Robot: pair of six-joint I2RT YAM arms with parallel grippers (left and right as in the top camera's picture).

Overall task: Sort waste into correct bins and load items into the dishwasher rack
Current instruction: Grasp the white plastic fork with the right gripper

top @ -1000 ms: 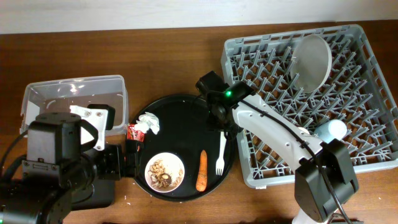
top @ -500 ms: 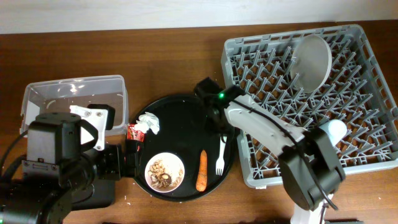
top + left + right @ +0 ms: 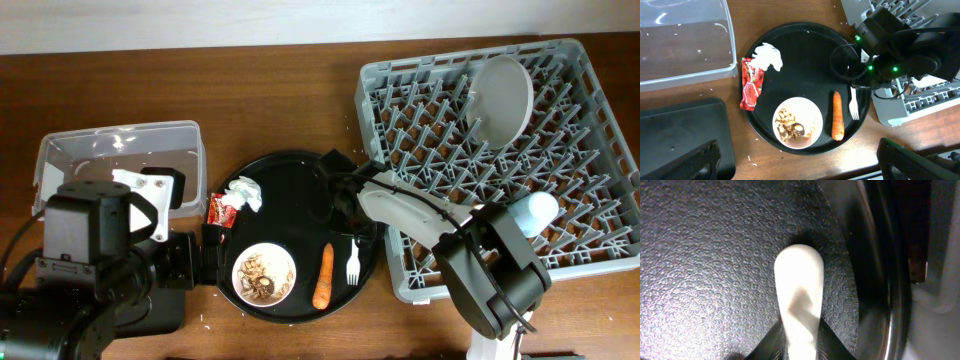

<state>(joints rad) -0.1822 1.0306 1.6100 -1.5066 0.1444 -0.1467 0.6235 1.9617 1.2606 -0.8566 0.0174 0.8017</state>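
A brown wooden table (image 3: 270, 110) w/ lengthwise grain is seen filling the overhead view, left to right. Along its far edge a pale off-white strip (image 3: 200, 20) is shown, poss. a wall; that cannot be told. The tabletop is lit evenly & softly.

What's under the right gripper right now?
The fork handle, pinched between the right gripper's fingers, on the black tray. Overhead, its tines poke out; the gripper covers the mid-handle.
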